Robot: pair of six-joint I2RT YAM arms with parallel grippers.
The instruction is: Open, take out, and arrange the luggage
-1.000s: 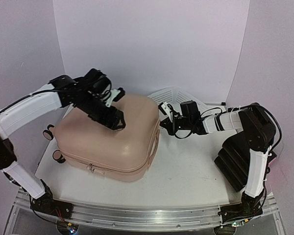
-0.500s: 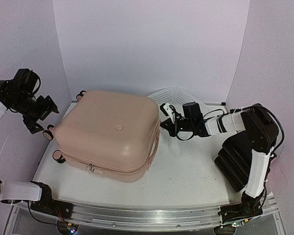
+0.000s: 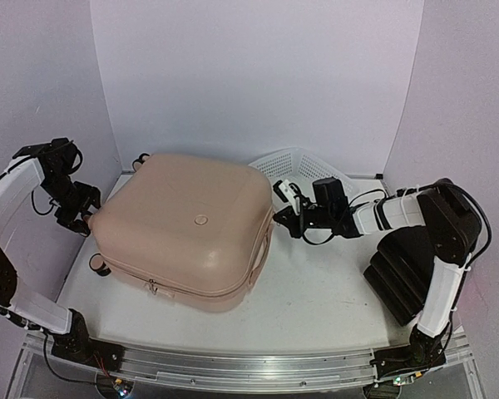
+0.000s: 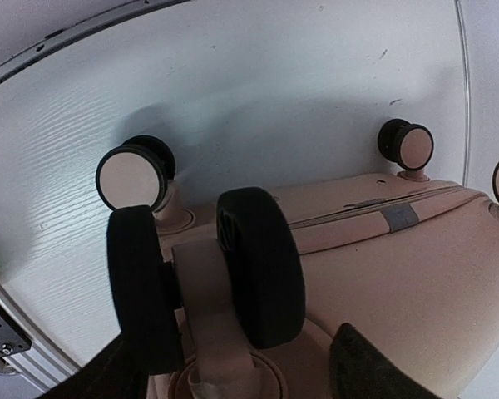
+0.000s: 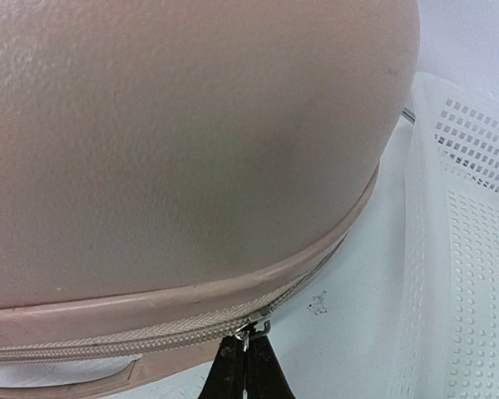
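Luggage [image 3: 191, 224] lies flat and closed on the table [image 3: 316, 283], centre-left, with its wheels toward the left wall. White basket [image 3: 303, 162] sits behind its right corner. Step in hand, as I read it: opening, with the zipper not yet run.

Right pincer [image 3: 284, 199] is at the case's right edge, clenched on the zipper pull [image 5: 248, 332]. Its fingertips meet right at the slider, and the zipper track [image 5: 133, 339] is closed to the left of it.

Left pincer [image 3: 79, 209] is at the wheel end, released. The jaws stand apart with a double wheel [image 4: 258, 274] between them, not clamped as far as the wrist view shows.

Next move: the right arm draws the pull along the seam and round the corner without losing the pinch. The pull is small, so a slip is likely. The left arm may need to brace the case against sliding.
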